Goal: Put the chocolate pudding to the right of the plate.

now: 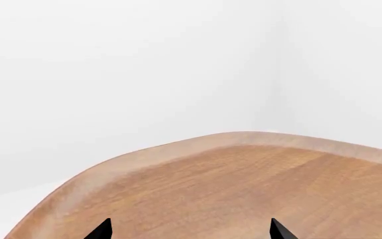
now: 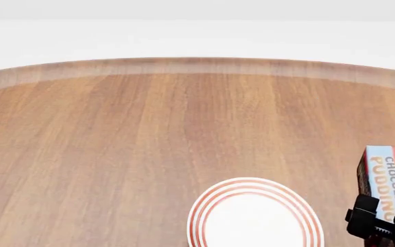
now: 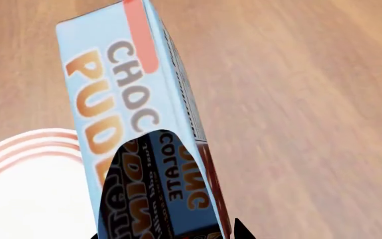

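Observation:
The chocolate pudding (image 2: 384, 180) is a light blue box lettered in white and orange, with a red corner. It stands to the right of the plate (image 2: 256, 218), a white plate with red rings at the near edge of the head view. My right gripper (image 2: 384, 220) is shut on the box's near end. In the right wrist view the box (image 3: 121, 94) fills the middle, held between the gripper's (image 3: 171, 231) dark fingers, with the plate (image 3: 25, 189) beside it. I cannot tell whether the box touches the table. My left gripper (image 1: 191, 230) is open and empty over bare wood.
The round wooden table (image 2: 149, 128) stretches ahead to a curved far edge. In the left wrist view the table's edge (image 1: 244, 137) curves against a white floor and wall.

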Tool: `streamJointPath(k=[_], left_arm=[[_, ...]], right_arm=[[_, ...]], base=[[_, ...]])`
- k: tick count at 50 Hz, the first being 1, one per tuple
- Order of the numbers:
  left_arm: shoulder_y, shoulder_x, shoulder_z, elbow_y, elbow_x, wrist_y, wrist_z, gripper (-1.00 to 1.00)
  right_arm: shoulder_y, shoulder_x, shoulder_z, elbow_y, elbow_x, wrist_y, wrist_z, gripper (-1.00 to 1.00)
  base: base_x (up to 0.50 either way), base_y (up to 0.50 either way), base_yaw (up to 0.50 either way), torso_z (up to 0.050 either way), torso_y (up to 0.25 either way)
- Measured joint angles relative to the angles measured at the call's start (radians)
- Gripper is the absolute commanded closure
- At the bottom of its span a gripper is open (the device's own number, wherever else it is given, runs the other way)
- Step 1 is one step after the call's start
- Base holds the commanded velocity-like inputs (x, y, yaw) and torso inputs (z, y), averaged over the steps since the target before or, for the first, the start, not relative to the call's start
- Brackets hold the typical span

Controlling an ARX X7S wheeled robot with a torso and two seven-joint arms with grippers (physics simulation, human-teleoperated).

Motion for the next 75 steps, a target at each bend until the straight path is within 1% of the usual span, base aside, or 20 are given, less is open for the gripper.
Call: streamJointPath(k=[17,24,29,36,45,52,61,72,73,75], left_arm=[[-0.003,-0.004,0.005,0.005,0.006,-0.01,-0.006,-1.0],[-0.004,-0.005,0.007,0.007,0.009,-0.013,-0.008,-1.0],[-0.005,-0.006,0.009,0.009,0.011,-0.017,-0.01,-1.0],[-0.005,-0.007,0.011,0.013,0.015,-0.022,-0.014,-1.0],[-0.005,-0.008,0.014,0.017,0.019,-0.027,-0.018,-1.0],[-0.006,-0.009,0.016,0.018,0.02,-0.029,-0.019,-1.0],[-0.006,-0.011,0.017,0.019,0.022,-0.031,-0.021,-1.0],[-0.005,-0.012,0.019,0.021,0.023,-0.033,-0.024,-1.0],[-0.005,-0.013,0.019,0.021,0.023,-0.033,-0.024,-1.0],[-0.005,-0.013,0.02,0.021,0.023,-0.033,-0.024,-1.0]], right_arm=[[0.096,-0.122,-0.066,0.354,-0.128,-0.124,-0.176,1.0],[0.112,-0.163,-0.023,0.438,-0.212,-0.178,-0.203,1.0],[0.116,-0.185,0.055,0.471,-0.304,-0.206,-0.218,1.0],[0.109,-0.215,0.218,0.496,-0.471,-0.222,-0.244,1.0],[0.09,-0.249,0.437,0.511,-0.701,-0.206,-0.288,1.0],[0.078,-0.27,0.575,0.516,-0.845,-0.181,-0.308,1.0],[0.063,-0.286,0.698,0.516,-0.967,-0.155,-0.32,1.0],[0.05,-0.299,0.787,0.516,-1.043,-0.146,-0.323,1.0],[0.049,-0.299,0.793,0.516,-1.048,-0.148,-0.323,-1.0],[0.048,-0.3,0.804,0.516,-1.057,-0.15,-0.323,-1.0]], base=[[0.0,0.0,0.0,0.0,0.0],[0.0,0.0,0.0,0.0,0.0],[0.0,0.0,0.0,0.0,0.0],[0.0,0.0,0.0,0.0,0.0],[0.0,0.0,0.0,0.0,0.0],[0.0,0.0,0.0,0.0,0.001],[0.0,0.0,0.0,0.0,0.0],[0.0,0.0,0.0,0.0,0.0],[0.0,0.0,0.0,0.0,0.0],[0.0,0.0,0.0,0.0,0.0]])
